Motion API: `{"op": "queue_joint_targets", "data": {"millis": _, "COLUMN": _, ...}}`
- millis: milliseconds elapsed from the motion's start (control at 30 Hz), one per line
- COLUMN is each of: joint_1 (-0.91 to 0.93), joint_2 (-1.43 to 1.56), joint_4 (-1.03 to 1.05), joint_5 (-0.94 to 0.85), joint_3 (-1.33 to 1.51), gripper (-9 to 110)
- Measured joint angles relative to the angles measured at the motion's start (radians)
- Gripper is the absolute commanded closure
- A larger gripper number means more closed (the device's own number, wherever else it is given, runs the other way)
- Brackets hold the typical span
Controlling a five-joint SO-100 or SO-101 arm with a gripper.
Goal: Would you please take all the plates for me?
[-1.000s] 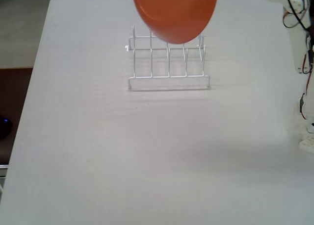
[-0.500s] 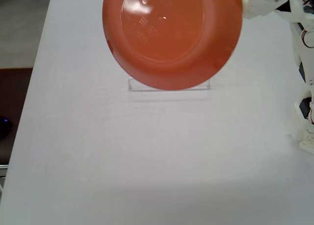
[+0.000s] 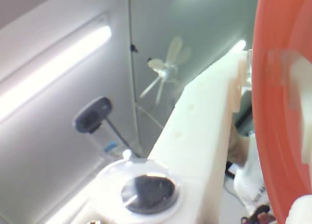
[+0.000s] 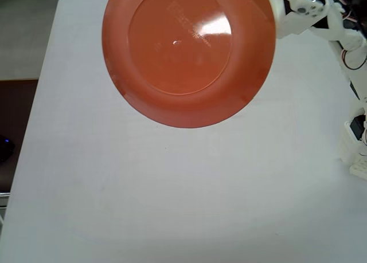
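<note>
Orange fills most of the upper half of the fixed view: the orange plate [image 4: 189, 54] hangs in the air well above the white table [image 4: 172, 188], its underside turned toward the camera, with a bright glare patch and a faint moulded ring on the flat centre. It looms large and hides whatever stands behind it on the table. Moving right, the plate's upper right rim meets the gripper [image 4: 274, 18], whose white plastic body reaches in from the top right corner; the white arm [image 4: 344, 39] with its loose wires runs on down the right edge of the view.

In the wrist view the camera points upward. At the left a lit ceiling strip [image 3: 53, 68] glows; nearer the middle sit a webcam [image 3: 92, 114] on its stalk and a ceiling fan [image 3: 165, 70]. Next comes the white fixed finger [image 3: 204, 131], running from the bottom centre up to the right, and its tip lies against the plate [image 3: 278, 112], whose orange rim curves down the whole right side. A blurred pale shape shows on the plate's far side, likely the other finger, so the jaws appear pressed together on the rim, pinching it, with the plate carried edge-on and clear of the table.
</note>
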Motion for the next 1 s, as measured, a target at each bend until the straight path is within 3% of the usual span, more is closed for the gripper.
{"op": "queue_joint_targets", "data": {"millis": 500, "joint_1": 0.086, "joint_2": -0.083, "joint_4": -0.376, "joint_5": 0.049, "joint_3": 0.206, "gripper": 102}}
{"op": "queue_joint_targets", "data": {"millis": 1000, "joint_1": 0.140, "joint_2": -0.172, "joint_4": -0.456, "joint_5": 0.118, "joint_3": 0.206, "gripper": 102}}
